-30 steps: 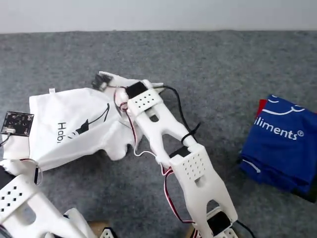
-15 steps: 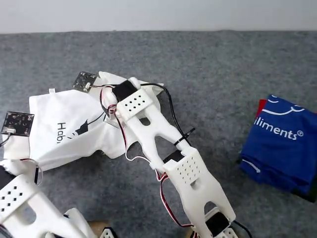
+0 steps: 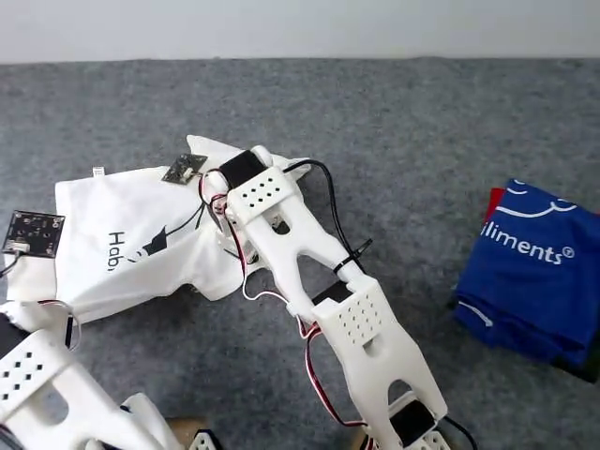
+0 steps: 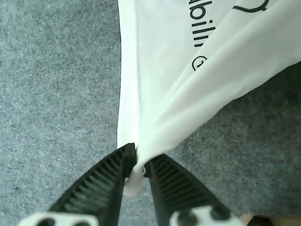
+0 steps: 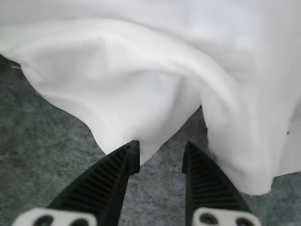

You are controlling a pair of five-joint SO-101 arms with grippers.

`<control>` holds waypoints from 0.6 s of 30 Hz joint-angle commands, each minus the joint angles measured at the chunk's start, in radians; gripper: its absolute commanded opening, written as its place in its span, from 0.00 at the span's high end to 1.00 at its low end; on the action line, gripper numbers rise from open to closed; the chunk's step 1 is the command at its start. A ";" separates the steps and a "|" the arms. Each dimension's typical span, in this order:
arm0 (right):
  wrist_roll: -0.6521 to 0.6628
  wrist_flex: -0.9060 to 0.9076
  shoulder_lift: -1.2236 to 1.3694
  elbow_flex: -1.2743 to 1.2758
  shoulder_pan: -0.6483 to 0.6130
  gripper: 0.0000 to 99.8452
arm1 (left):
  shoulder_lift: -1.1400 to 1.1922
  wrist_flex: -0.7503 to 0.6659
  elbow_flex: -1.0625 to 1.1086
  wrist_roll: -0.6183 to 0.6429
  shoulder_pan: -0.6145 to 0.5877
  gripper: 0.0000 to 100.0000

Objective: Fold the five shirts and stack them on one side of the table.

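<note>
Right wrist has slid back a little over the white shirt (image 3: 131, 239), which lies half-spread on the left arm's side of the table (image 3: 394, 122).
Light, limp cloth, best pinched at a hem or corner: the left gripper (image 4: 139, 157) is clamped on one corner, and the right gripper (image 5: 161, 150), jaws apart, hangs just at a loose edge, holding nothing.
</note>
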 commanded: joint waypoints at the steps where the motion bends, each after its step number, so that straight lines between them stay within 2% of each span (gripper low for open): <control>1: -0.011 -0.004 -0.028 -0.006 0.005 0.84 | -0.018 -0.020 -0.002 -0.002 0.000 0.99; 7: -0.011 -0.064 0.094 -0.008 0.002 0.84 | -0.025 -0.017 0.036 -0.002 0.071 0.99; 11: -0.011 -0.042 0.148 -0.008 -0.007 0.84 | -0.025 -0.020 0.042 0.000 0.072 0.99; 13: -0.011 -0.028 0.154 -0.008 -0.008 0.88 | -0.025 -0.018 0.042 0.000 0.072 0.99; 16: -0.006 -0.015 0.153 -0.008 -0.002 1.00 | -0.025 -0.018 0.042 0.000 0.072 0.99; 18: -0.006 0.033 0.145 -0.029 0.004 0.98 | -0.025 -0.020 0.042 0.000 0.072 0.99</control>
